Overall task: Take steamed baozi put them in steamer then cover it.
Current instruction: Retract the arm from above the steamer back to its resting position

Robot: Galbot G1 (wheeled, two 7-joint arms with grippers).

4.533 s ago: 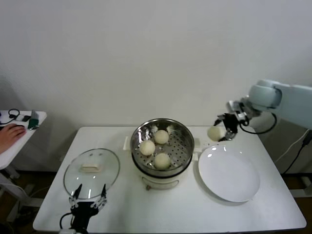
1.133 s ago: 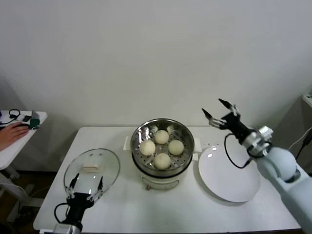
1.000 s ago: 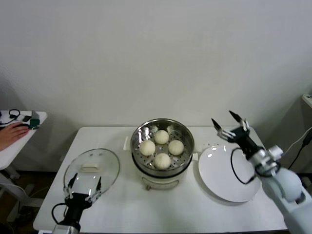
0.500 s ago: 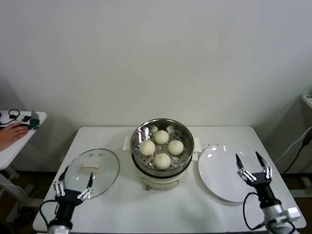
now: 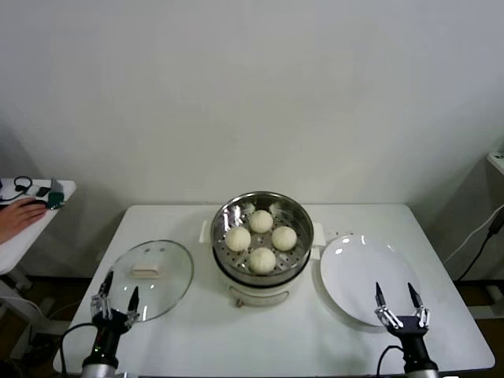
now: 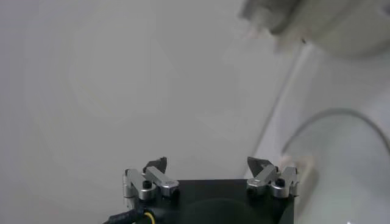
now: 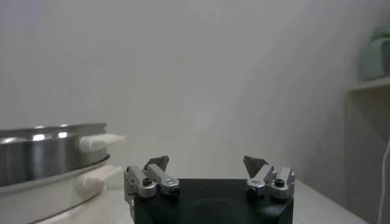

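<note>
Both arms are cut off by the head view's bottom edge — only the left gripper and right gripper show, fingers spread. In the left wrist view, the round clear glass lid with its metal rim, just beyond that gripper's fingers, runs out of frame, and the shape above it is too blurred to name. In the right wrist view, the shiny stainless-steel steamer basket on its cream-white pot base is cropped at the edge — its contents hidden behind the wall.
</note>
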